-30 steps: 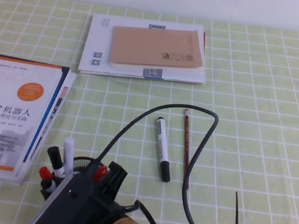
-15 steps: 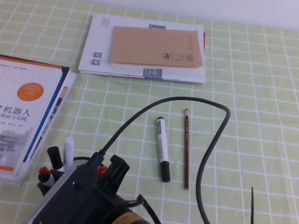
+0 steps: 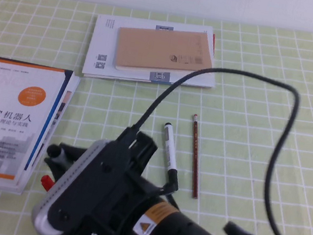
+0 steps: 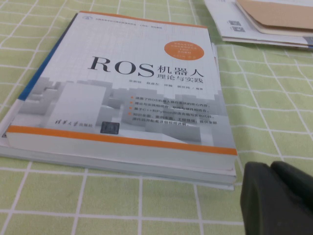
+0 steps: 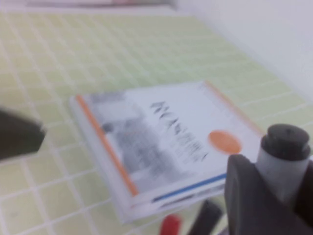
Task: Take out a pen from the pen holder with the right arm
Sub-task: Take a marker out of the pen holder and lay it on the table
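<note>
Green-and-white checked tablecloth (image 3: 244, 125), white-and-orange book (image 3: 1, 117), tan notebook (image 3: 161, 50), black-capped white pen (image 5: 279, 159), dark-red pencil (image 3: 195, 156)

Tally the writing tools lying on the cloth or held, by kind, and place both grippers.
Markers: 2, a loose marker on the cloth, a held marker in the right gripper by the ROS book.
Pencil: 1
Total: 3
Left gripper: beside the same book.

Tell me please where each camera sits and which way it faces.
High view: raised on the robot's side, angled down at the table; the right arm fills the near edge.
Left wrist view: on the left wrist, low, facing the ROS book; the left end effector shows near the book's edge.
Right wrist view: on the right wrist, facing the same book; the right end effector grips a pen.
Shared: all three show the ROS book.
</note>
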